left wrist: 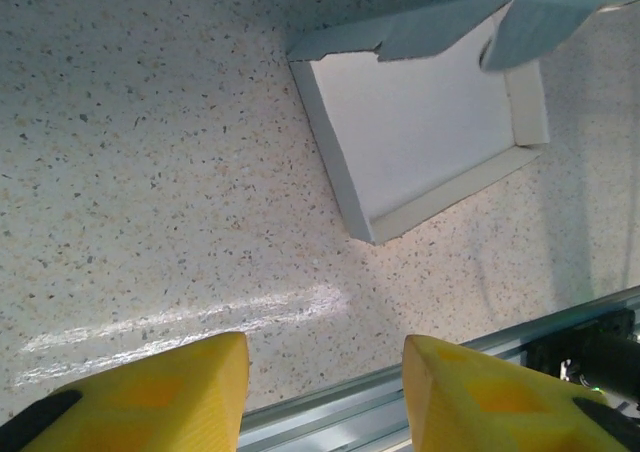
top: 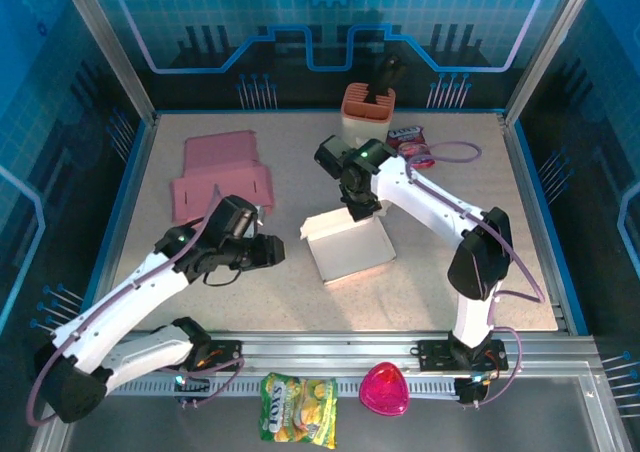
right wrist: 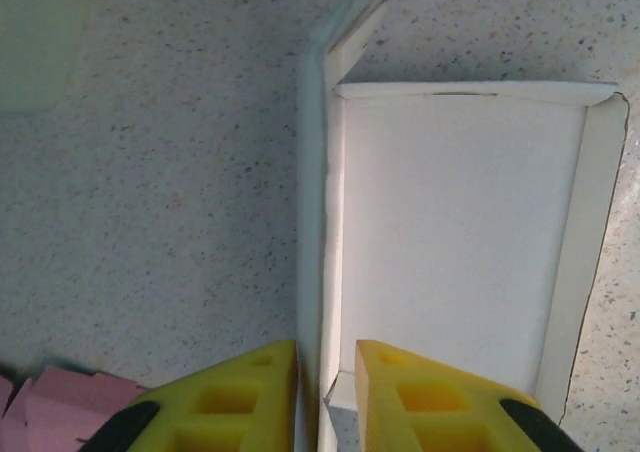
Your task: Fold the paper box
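Blanks [top: 220,177], pink, lie left of white box [top: 350,252]; orange holder [top: 368,107] stands behind. Left gripper [left wrist: 325,347] jaws spread; right gripper [right wrist: 327,357] straddles box wall, grip unclear. Speckled table [top: 475,162]; blue walls [top: 60,122].

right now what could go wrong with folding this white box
1. The right hand straddles the upright wall of the white box with its jaws only slightly parted. The wall may well spring back outward once let go.
2. The left hand is open and apart from the box, so nothing pins it. A push on the wall could slide it across the table.
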Action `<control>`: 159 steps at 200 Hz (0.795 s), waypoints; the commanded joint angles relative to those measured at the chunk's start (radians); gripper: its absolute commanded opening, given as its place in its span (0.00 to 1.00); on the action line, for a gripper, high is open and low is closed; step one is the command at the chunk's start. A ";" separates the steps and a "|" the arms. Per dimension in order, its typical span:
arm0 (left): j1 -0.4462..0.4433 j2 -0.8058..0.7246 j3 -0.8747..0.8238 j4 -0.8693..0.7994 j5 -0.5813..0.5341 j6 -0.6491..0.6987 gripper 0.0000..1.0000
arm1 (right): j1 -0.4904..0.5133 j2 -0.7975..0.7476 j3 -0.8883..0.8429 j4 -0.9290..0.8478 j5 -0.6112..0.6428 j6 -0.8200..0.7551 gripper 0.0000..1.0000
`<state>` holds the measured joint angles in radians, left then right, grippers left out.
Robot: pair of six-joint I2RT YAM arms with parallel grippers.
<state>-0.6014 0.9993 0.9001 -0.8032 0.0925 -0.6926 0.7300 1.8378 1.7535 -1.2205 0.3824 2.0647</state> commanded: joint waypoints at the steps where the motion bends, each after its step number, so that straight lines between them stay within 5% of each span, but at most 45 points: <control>1: -0.004 0.053 0.017 0.070 0.026 0.059 0.46 | -0.057 -0.115 -0.052 0.093 0.002 -0.066 0.28; 34: -0.004 0.184 0.093 0.093 0.006 0.145 0.50 | -0.175 -0.269 -0.172 0.385 -0.022 -0.676 0.38; 61: -0.002 0.276 0.169 0.101 -0.021 0.244 0.51 | -0.333 -0.429 -0.343 0.666 -0.369 -1.337 0.42; 84: -0.002 0.333 0.218 0.100 -0.067 0.300 0.52 | -0.438 -0.533 -0.436 0.576 -0.524 -1.732 0.50; 110: -0.002 0.374 0.243 0.096 -0.109 0.326 0.56 | -0.489 -0.577 -0.520 0.467 -0.531 -1.940 0.53; 159: -0.003 0.413 0.245 0.110 -0.151 0.343 0.52 | -0.478 -0.525 -0.635 0.576 -0.539 -1.996 0.61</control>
<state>-0.6014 1.3899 1.1210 -0.7010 -0.0223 -0.3878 0.2478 1.2648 1.1332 -0.6956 -0.1188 0.2146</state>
